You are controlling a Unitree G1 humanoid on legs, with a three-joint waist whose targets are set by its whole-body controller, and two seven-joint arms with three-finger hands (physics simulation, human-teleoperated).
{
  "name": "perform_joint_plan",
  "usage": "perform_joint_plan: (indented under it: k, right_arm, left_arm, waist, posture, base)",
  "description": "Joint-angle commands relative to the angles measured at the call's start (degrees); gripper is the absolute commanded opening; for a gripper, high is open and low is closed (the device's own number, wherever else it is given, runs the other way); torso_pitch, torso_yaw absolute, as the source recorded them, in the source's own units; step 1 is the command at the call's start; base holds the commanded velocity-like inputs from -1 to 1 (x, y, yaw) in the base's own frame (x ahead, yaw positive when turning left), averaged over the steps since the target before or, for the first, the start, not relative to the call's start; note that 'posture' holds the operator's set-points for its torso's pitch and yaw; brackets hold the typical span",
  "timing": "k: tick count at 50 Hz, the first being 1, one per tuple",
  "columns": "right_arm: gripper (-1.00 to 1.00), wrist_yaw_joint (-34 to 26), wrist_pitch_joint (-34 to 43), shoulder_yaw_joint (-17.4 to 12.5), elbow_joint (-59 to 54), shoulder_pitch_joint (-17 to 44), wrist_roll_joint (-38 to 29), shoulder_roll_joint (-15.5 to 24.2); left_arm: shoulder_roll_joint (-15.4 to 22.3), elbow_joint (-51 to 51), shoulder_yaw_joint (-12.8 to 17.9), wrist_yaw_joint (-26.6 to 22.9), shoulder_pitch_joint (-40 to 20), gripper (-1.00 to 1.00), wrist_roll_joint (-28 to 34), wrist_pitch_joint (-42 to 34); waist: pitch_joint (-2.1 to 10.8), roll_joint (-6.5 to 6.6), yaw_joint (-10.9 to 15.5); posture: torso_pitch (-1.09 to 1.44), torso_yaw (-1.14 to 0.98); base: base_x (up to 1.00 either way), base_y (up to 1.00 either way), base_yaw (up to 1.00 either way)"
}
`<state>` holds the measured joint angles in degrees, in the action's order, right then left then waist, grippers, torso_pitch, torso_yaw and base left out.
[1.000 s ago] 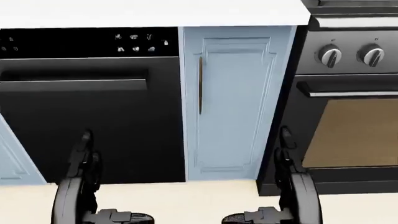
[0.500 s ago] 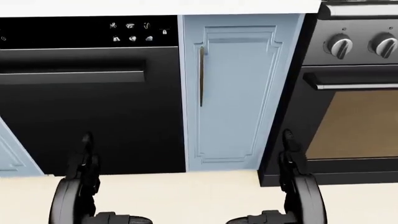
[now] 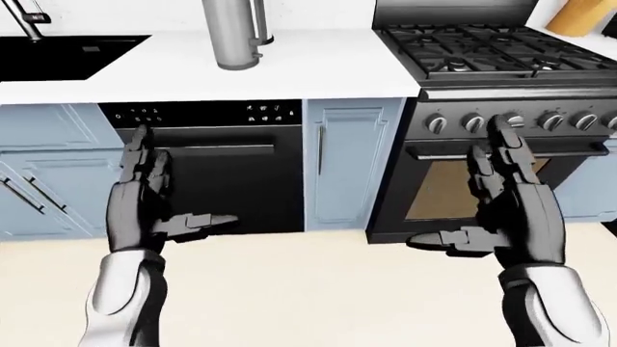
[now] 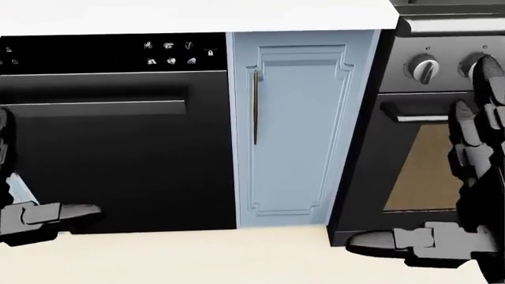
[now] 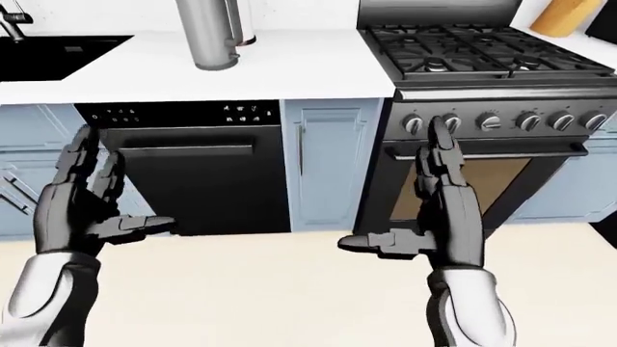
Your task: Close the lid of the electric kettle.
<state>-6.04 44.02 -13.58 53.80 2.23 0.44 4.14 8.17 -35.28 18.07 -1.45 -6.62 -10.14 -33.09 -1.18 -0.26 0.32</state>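
My left hand (image 3: pixel 145 199) is raised at the lower left of the left-eye view, with its fingers straight up, its thumb stuck out sideways and nothing in its grasp. My right hand (image 3: pixel 506 206) is raised the same way at the lower right, spread wide and empty. The kettle (image 3: pixel 231 32) stands at the top of that view, a little left of centre, on the white desk (image 3: pixel 318 69), its upper part cut off by the frame so I cannot see the lid; it has the black sink (image 3: pixel 67 54) to its left, the stove (image 3: pixel 472 50) to its right, and the dishwasher (image 3: pixel 217 170) and a pale blue cabinet door (image 3: pixel 347 163) below it.
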Motion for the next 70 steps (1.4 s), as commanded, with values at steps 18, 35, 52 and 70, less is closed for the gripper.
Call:
perform_joint_plan:
  k: [18,35,52,70]
  right_arm:
    - [1.0,32.33,-1.24,-10.75,6.2,-2.07,41.03,31.48]
    - [1.0,33.63,-2.31,-13.41,6.2,-3.85,40.5,32.97]
    - [1.0,31.47,-2.42,-15.15,6.2,-5.56,38.95,32.29]
    - [1.0,26.97,-1.75,-10.83,6.2,-5.09,30.96,30.83]
  left_arm:
    - [17.79,-10.41,21.2,12.85,-7.85,1.0,-27.88,-14.25]
    - [21.89,-7.86,23.62,15.72,-6.31,1.0,-32.1,-12.43]
    - [20.29,-6.9,22.74,12.68,-5.59,1.0,-27.42,-10.75]
    - [18.44,-5.67,21.34,10.15,-5.4,1.0,-24.2,-8.96]
  waist:
    - [-0.77,0.21,0.19]
    - [-0.93,-0.23,0.02]
    - [-0.66,-0.14,-0.07]
    - [-1.08,-0.38,-0.66]
  posture:
    - [0.0,0.0]
    - [0.0,0.0]
    - [0.0,0.0]
    - [0.0,0.0]
  base:
    - [0.0,0.0,0.0]
    - [0.0,0.0,0.0]
    - [0.0,0.0,0.0]
    - [0.0,0.21,0.0]
